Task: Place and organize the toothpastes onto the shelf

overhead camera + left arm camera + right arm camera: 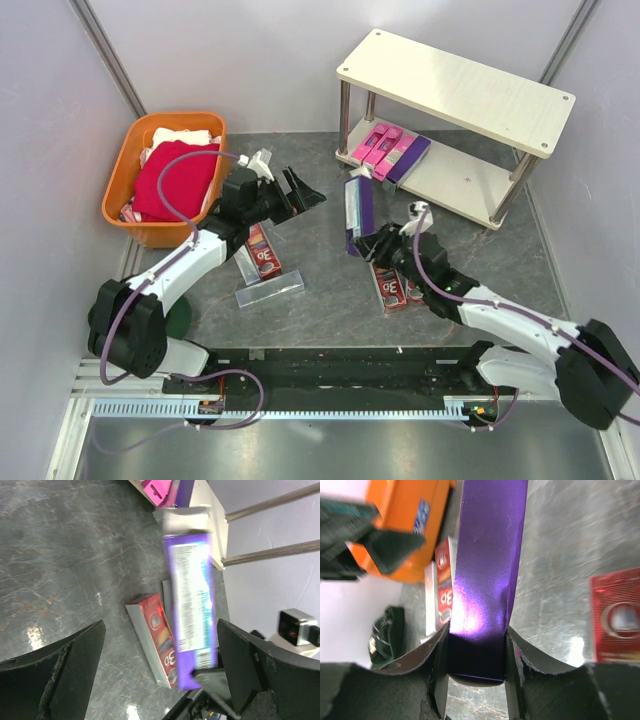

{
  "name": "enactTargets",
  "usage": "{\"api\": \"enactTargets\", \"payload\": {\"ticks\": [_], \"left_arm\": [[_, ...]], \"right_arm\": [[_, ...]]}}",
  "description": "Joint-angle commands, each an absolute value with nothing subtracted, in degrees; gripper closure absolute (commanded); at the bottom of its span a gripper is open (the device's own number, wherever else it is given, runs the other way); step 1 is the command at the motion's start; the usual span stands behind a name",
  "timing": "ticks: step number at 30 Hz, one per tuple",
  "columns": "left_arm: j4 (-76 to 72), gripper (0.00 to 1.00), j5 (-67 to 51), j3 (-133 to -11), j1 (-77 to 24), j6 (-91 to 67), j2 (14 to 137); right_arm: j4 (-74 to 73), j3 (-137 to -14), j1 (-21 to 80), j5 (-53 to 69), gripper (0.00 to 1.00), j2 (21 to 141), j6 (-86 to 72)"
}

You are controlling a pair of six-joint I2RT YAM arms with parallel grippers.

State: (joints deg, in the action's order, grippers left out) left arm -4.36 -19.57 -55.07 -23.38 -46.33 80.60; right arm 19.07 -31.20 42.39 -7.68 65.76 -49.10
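The long purple cardboard toothpaste carton [358, 205] is held roughly level mid-frame, just left of the cream two-tier wooden shelf [460, 178], with the right gripper [366, 243] clamping its near end. The left gripper [297, 190] is hanging spread wide, empty. I'd be keeping the carton level and sliding it in beside the pink cartons [372, 146] on the lower tier.
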Motion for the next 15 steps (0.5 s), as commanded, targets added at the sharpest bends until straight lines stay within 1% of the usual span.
{"api": "enactTargets", "payload": {"ticks": [1,5,9,15], "left_arm": [[-4.13,0.00,-16.61,-53.44,-23.47,-43.07,78.84],[-4.83,0.00,-18.10,-53.79,-23.55,-43.07,80.42],[-4.40,0.00,-19.33,-54.23,-23.47,-42.63,81.74],[-4.39,0.00,-20.56,-53.88,-23.47,-42.54,82.09]], "right_arm": [[19.61,-28.74,37.45,-8.88,0.79,56.98,-49.49],[15.13,-29.70,31.48,-8.01,0.79,55.20,-46.94],[15.20,-31.28,24.28,-5.11,0.79,56.07,-45.79],[22.84,-31.47,13.82,1.39,0.80,62.04,-49.04]]}}
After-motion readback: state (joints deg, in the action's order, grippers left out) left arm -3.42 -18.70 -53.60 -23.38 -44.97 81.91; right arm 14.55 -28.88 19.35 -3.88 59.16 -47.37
